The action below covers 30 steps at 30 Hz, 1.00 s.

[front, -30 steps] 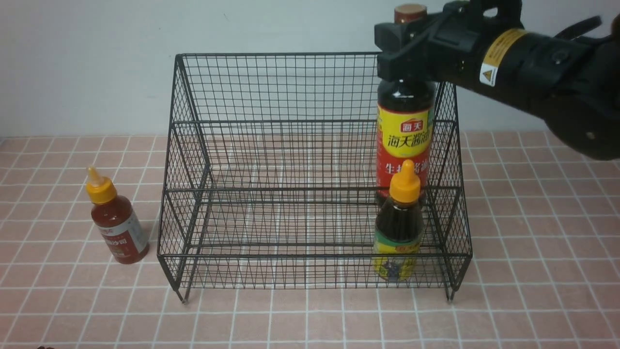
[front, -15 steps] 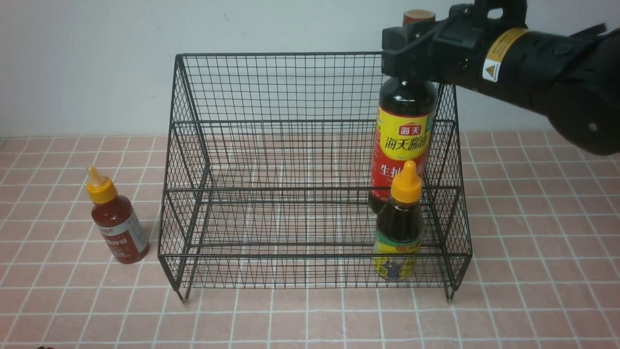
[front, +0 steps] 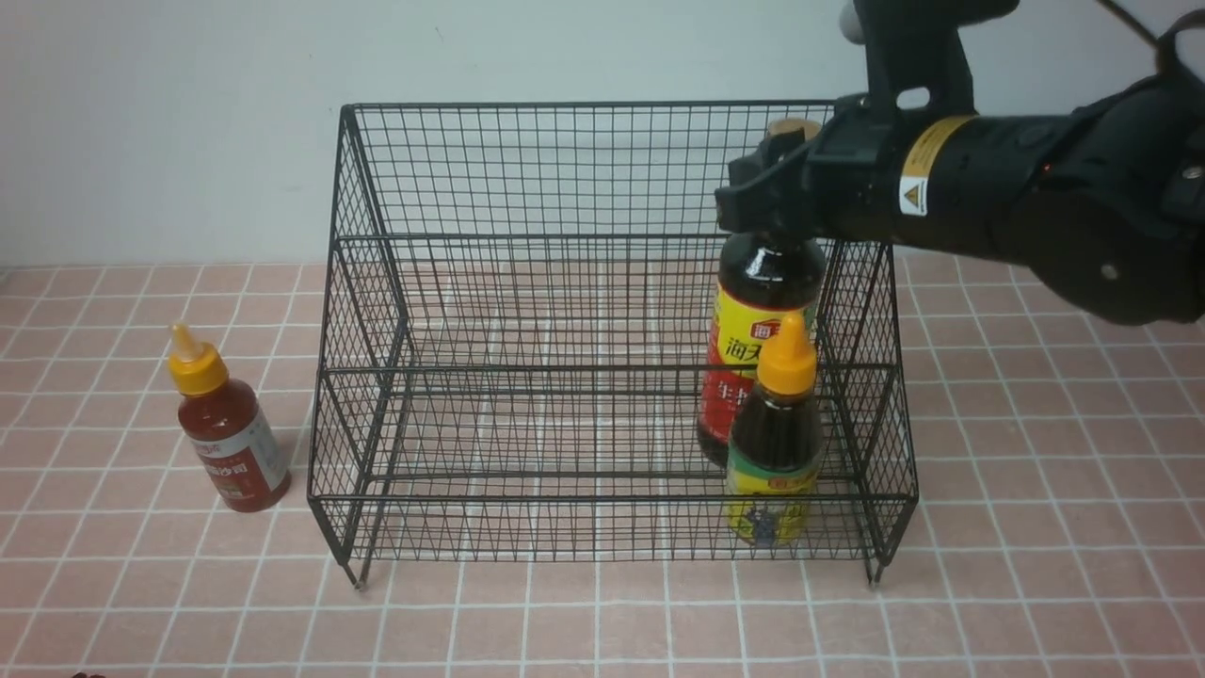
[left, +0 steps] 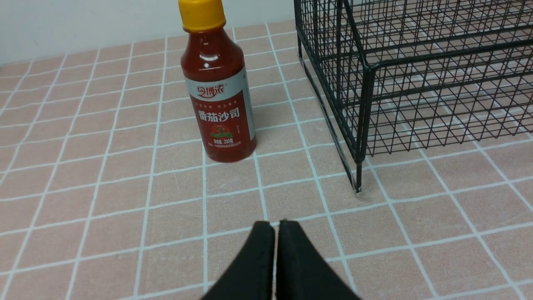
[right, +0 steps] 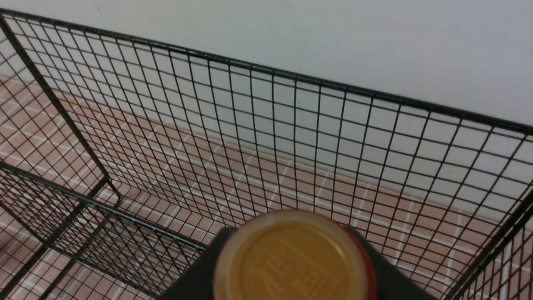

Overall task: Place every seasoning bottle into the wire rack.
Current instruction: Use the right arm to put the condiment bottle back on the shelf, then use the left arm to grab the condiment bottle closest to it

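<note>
The right hand [front: 772, 202] pinches the neck of the tall soy-sauce bottle [front: 753, 311], low inside the wire rack [front: 527, 169] at its right end, behind the small dark bottle [front: 774, 443]. It is probably heavy and slippery, so a neck grip suits. The left hand [left: 275, 233] is pressed together, empty. The red sauce bottle [left: 218, 96], on the worktop [left: 83, 187], reads 番茄沙司.

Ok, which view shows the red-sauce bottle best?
The left wrist view: the red-sauce bottle stands close, label readable, only its nozzle tip cropped. The front view shows it whole but small, left of the wire rack. The right wrist view misses it.
</note>
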{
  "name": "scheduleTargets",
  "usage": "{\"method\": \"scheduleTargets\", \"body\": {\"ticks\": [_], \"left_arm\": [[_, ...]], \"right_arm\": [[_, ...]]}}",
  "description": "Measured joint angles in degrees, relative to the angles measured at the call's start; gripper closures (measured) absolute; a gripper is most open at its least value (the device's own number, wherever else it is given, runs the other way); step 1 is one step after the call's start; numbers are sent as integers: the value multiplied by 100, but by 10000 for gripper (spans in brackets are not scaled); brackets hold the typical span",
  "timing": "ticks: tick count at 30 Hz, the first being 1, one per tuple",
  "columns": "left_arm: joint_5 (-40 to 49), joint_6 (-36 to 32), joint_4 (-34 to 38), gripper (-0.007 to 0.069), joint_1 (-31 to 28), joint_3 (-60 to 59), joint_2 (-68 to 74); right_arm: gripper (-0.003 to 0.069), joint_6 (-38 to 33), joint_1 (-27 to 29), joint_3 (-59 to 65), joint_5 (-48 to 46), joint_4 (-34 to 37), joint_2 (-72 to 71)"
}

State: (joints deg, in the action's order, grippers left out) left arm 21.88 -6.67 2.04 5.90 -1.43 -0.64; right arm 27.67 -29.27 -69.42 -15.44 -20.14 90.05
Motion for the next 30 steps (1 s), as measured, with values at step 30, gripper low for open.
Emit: {"method": "scheduleTargets", "body": {"ticks": [30], "left_arm": [[0, 0, 0, 631, 0, 0, 0]], "right_arm": [[190, -37, 0, -5, -548, 60, -1313]]}}
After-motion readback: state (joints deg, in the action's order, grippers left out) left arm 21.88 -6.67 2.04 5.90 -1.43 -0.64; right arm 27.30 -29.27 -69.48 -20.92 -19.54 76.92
